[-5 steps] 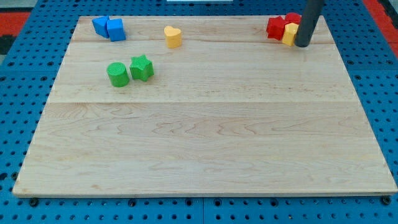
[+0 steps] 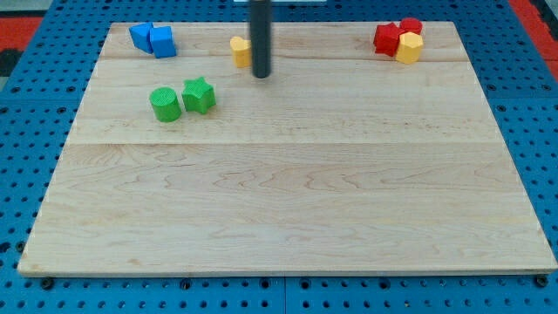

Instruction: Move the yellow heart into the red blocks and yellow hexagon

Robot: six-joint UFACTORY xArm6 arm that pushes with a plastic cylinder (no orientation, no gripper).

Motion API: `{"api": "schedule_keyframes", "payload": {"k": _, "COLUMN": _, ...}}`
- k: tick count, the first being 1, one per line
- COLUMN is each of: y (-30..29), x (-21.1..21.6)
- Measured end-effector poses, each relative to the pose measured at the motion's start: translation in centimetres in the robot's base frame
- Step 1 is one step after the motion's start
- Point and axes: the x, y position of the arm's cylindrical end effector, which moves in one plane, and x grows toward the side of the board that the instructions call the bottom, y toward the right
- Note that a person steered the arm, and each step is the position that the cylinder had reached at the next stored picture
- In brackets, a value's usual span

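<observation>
My tip (image 2: 261, 75) now sits at the far middle of the wooden board (image 2: 288, 201), just right of the yellow heart (image 2: 239, 51), having crossed left from beside the yellow hexagon (image 2: 407, 47). It is a bare dark rod holding nothing, and it hides the heart's right edge, so contact cannot be told. The red blocks (image 2: 391, 37) huddle against the hexagon at the far right, shapes unclear. Far left sit two blue blocks (image 2: 153, 38); nearer, a green cylinder (image 2: 165, 104) beside a green star (image 2: 199, 94)
</observation>
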Motion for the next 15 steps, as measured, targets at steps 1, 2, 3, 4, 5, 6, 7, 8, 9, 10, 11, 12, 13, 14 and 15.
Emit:
{"api": "schedule_keyframes", "payload": {"k": 1, "y": -5.3, "x": -1.0}}
{"api": "schedule_keyframes", "payload": {"k": 2, "y": -6.9, "x": -5.4}}
{"api": "schedule_keyframes", "payload": {"k": 3, "y": -3.9, "x": -6.8}}
{"api": "schedule_keyframes", "payload": {"k": 4, "y": 2.7, "x": -4.0}}
{"api": "schedule_keyframes", "payload": {"k": 5, "y": 8.4, "x": -1.6}}
{"api": "schedule_keyframes", "payload": {"k": 6, "y": 6.4, "x": -2.0}}
{"api": "schedule_keyframes", "payload": {"k": 7, "y": 1.7, "x": -2.0}}
{"api": "schedule_keyframes", "payload": {"k": 8, "y": 1.8, "x": -0.5}}
{"api": "schedule_keyframes", "payload": {"k": 9, "y": 3.6, "x": 1.4}}
{"api": "schedule_keyframes", "payload": {"k": 10, "y": 6.9, "x": 1.4}}
{"api": "schedule_keyframes", "payload": {"k": 11, "y": 12.2, "x": 1.0}}
{"api": "schedule_keyframes", "payload": {"k": 12, "y": 12.3, "x": 1.9}}
{"api": "schedule_keyframes", "payload": {"k": 13, "y": 12.8, "x": 3.5}}
{"api": "schedule_keyframes", "payload": {"k": 14, "y": 14.9, "x": 3.5}}
{"api": "schedule_keyframes", "payload": {"k": 15, "y": 14.0, "x": 4.7}}
